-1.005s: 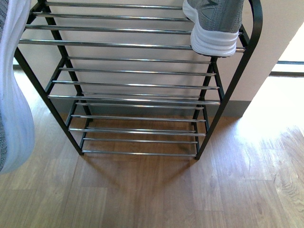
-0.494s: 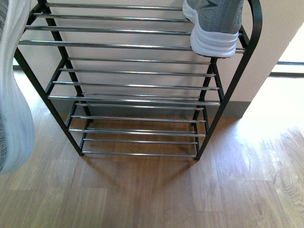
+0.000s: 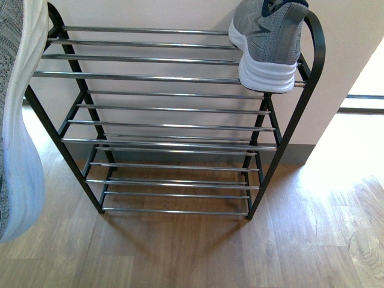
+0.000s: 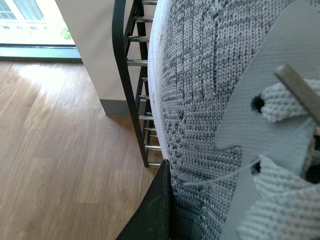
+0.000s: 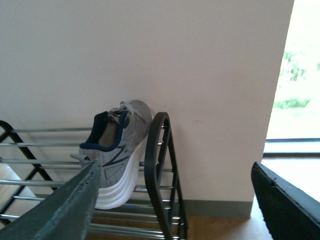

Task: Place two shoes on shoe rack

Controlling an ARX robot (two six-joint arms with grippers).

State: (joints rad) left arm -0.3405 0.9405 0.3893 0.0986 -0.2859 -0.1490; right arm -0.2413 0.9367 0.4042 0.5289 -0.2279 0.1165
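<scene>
Left claw clamped on held sneaker, beside shoe rack. Right claw spread wide, empty. Racked sneaker sits on top tier ahead of it, apart.

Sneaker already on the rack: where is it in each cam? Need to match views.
Front view: racked sneaker at upper right, on the top tier's right end, heel toward the camera.
Left wrist view: not in it; the second sneaker fills most of the picture.
Right wrist view: left of centre, low.
Shared landmark: the rack's black end loop, right beside the sneaker in both.
</scene>
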